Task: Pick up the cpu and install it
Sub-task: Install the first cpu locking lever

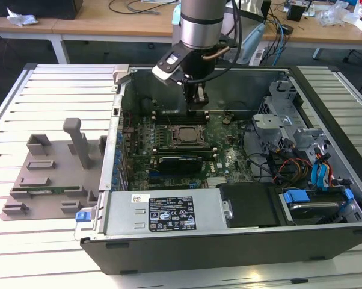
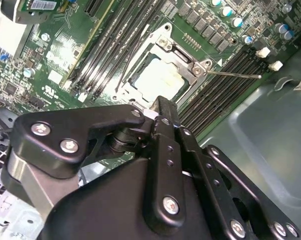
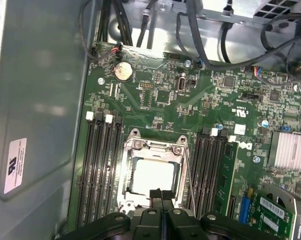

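Apparently the main part of the job is done: the cpu (image 3: 153, 176) lies flat inside the socket frame (image 3: 133, 145) on the motherboard (image 3: 160, 95), its pale metal top showing in both wrist views. The gripper (image 3: 159, 196) hangs just above one edge of that socket, inside the computer case (image 1: 325, 90). Its fingers are pressed together with nothing between them. So we judge the pick and the placing as finished. What looks left is the securing: the thin wire lever (image 2: 235, 75) sticks out sideways over the memory slots (image 2: 225, 87), and we cannot tell whether the frame is clamped down. The grey fixture tray (image 1: 42, 174) stands on the counter (image 1: 61, 96), well apart from the gripper.
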Robot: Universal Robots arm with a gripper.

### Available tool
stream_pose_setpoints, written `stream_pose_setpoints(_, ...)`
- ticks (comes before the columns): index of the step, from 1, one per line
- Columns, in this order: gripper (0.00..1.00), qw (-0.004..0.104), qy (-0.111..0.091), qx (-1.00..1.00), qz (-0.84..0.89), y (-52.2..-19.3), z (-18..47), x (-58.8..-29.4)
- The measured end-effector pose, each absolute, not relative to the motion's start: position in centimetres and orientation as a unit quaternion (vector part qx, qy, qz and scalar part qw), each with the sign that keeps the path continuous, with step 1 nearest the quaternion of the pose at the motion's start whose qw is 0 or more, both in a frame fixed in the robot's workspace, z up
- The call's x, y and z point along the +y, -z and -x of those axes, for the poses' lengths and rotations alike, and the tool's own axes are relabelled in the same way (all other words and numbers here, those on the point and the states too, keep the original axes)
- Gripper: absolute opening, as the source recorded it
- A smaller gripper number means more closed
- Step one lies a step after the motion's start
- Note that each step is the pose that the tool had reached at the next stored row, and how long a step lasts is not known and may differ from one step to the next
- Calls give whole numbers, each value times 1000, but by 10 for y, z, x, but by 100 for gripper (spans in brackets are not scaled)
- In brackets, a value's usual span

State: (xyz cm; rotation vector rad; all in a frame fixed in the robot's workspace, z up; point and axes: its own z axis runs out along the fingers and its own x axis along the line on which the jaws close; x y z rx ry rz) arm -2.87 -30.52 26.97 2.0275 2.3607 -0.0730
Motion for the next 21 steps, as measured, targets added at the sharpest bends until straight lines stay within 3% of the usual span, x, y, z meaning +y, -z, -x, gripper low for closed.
stream_pose_setpoints(21,11,19,23,844,-535,-270,29,-305)
